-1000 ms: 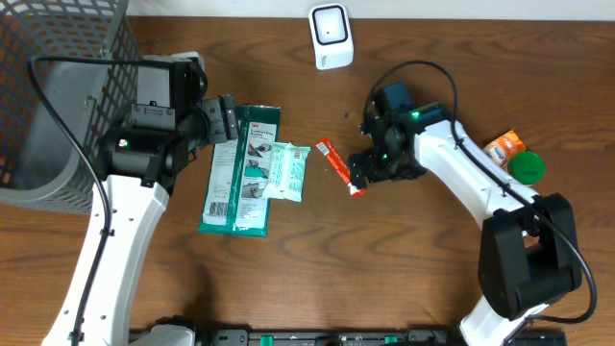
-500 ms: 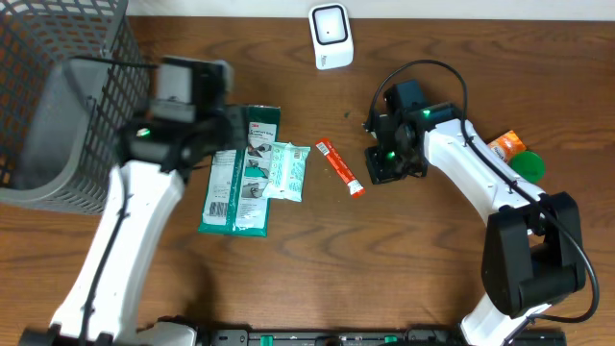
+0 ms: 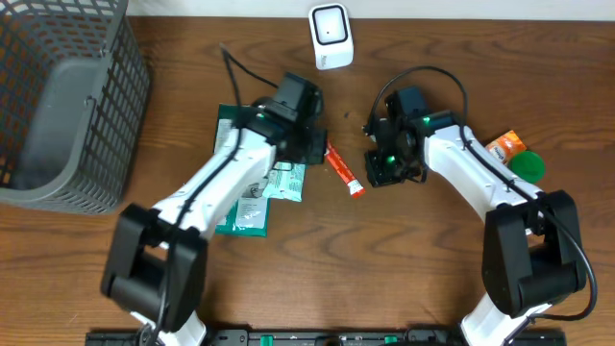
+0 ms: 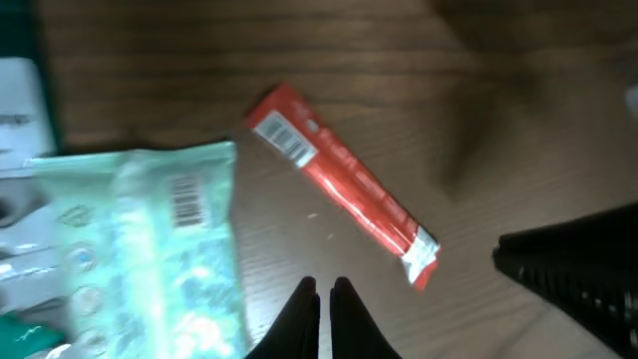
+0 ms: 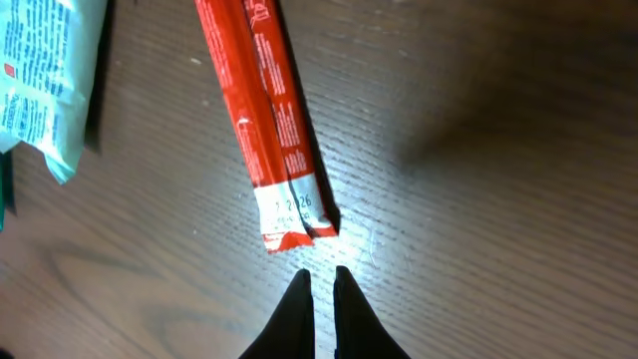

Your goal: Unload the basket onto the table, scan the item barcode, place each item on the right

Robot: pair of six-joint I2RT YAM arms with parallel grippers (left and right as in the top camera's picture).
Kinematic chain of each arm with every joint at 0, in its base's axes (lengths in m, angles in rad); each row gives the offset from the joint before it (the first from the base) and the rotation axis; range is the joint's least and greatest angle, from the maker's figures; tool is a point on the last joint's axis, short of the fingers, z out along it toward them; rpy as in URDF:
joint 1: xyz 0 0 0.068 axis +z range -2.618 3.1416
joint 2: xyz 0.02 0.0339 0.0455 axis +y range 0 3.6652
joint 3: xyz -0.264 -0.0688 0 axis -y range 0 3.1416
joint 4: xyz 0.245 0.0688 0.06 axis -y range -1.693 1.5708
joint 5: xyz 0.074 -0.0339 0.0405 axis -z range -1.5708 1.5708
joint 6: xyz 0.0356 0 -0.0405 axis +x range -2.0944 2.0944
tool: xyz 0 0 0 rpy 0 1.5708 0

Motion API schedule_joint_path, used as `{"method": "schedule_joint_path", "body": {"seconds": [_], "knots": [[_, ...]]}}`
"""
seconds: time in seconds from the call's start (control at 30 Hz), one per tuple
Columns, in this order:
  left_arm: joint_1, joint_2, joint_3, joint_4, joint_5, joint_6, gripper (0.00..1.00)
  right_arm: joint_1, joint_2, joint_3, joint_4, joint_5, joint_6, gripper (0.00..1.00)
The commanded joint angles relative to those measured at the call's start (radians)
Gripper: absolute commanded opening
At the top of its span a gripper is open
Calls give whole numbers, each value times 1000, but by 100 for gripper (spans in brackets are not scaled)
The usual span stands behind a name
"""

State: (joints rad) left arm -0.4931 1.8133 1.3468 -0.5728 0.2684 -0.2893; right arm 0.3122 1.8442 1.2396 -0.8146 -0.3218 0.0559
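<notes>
step: lining up on stick
left tool: pressed together, empty
right tool: same
next: spread, grab, barcode to scanner

Overhead looks straight down; both close wrist views share the red packet.

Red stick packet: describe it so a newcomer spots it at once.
From the white scanner at the far edge, come straight toward the robot. The red stick packet lies diagonally on bare wood, just right of the pale green pouch. It is the only long, thin red item.
</notes>
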Motion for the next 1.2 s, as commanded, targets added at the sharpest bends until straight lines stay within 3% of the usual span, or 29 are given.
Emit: {"method": "schedule_joint_path", "body": {"seconds": [0.0,0.2,0.4,0.53,0.77,0.83,1.17], "knots": [[-44,59,-2,64,11,-12,9,-8,-4,-28,16,-44,-4,6],[-61,146,-2,103,0,-12,10,-8,-3,-61,66,-50,23,24],[-61,217,-2,120,0,-12,10,-8,-3,-76,101,-50,23,33],[-61,249,-2,127,-1,-12,10,-8,-2,-77,107,-50,22,44],[-61,278,-2,121,-22,-13,11,-3,8,-88,134,-50,32,46],[-61,273,-2,114,-21,-13,7,-3,8,-96,148,-50,33,46],[-45,131,1,140,-26,-12,8,-3,8,-109,175,-50,34,46]]}}
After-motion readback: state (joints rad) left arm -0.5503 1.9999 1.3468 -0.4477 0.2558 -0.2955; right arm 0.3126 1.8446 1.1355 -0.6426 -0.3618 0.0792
